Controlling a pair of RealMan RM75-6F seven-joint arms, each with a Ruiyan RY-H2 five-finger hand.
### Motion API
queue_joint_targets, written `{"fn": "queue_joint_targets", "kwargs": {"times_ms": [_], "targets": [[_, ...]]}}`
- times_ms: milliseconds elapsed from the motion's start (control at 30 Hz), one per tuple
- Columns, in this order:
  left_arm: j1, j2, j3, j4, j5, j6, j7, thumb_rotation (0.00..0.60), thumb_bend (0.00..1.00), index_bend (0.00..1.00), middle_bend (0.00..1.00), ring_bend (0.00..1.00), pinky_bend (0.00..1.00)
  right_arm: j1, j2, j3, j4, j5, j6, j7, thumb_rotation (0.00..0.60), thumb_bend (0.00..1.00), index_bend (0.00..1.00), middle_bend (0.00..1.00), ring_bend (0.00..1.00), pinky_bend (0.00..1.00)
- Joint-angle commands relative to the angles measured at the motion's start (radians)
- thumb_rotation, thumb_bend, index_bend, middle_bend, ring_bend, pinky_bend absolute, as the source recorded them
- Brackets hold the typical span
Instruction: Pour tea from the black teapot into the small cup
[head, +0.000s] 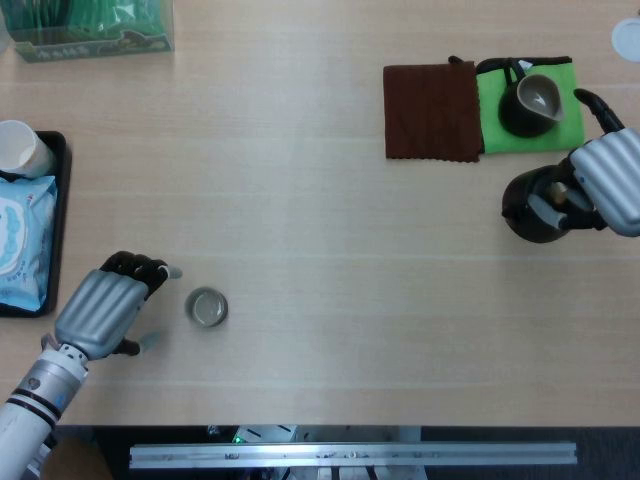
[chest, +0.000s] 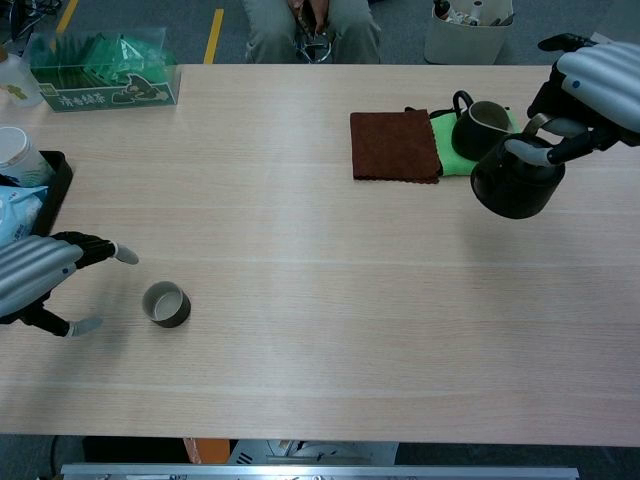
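On the pale tabletop (head: 330, 200), the right hand (head: 603, 182) grips the teapot (head: 535, 207); the left hand (head: 100, 310), fingers apart and empty, sits beside the cup (head: 206, 307).

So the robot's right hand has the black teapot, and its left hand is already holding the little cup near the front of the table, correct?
Not quite. The right hand does hold the black teapot, but the left hand is not holding the small cup. The head view shows it open beside the cup, with bare table between them.
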Motion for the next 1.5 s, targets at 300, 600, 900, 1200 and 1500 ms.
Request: {"fn": "queue_joint_targets", "kwargs": {"times_ms": [300, 600, 900, 1200, 1500], "targets": [[-0.046, -0.095, -0.011, 0.008, -0.061, -0.055, 0.080, 0.600, 0.25, 0.20, 0.20, 0.17, 0.16, -0.009, 0.007, -0.003, 0.004, 0.000, 0.002, 0.011, 0.440, 0.33, 1.00, 0.96, 0.91, 0.06], [-0.068, -0.152, -0.018, 0.047, -0.090, -0.062, 0.100, 0.600, 0.25, 0.23, 0.21, 0.17, 0.16, -0.013, 0.009, -0.005, 0.013, -0.004, -0.002, 0.027, 0.441, 0.33, 1.00, 0.96, 0.91, 0.06], [-0.076, -0.178, -0.006, 0.070, -0.096, -0.053, 0.122, 0.600, 0.25, 0.26, 0.21, 0.17, 0.16, -0.015, 0.014, -0.003, 0.018, -0.007, -0.002, 0.042, 0.442, 0.33, 1.00, 0.96, 0.91, 0.06], [-0.082, -0.201, -0.001, 0.111, -0.105, -0.044, 0.130, 0.600, 0.25, 0.30, 0.21, 0.17, 0.16, -0.017, 0.021, -0.004, 0.017, -0.009, -0.006, 0.053, 0.440, 0.33, 1.00, 0.96, 0.91, 0.06], [-0.085, -0.203, 0.005, 0.121, -0.107, -0.036, 0.121, 0.600, 0.25, 0.37, 0.23, 0.17, 0.16, -0.016, 0.023, -0.004, 0.013, -0.014, -0.008, 0.057, 0.441, 0.33, 1.00, 0.96, 0.91, 0.06]]}}
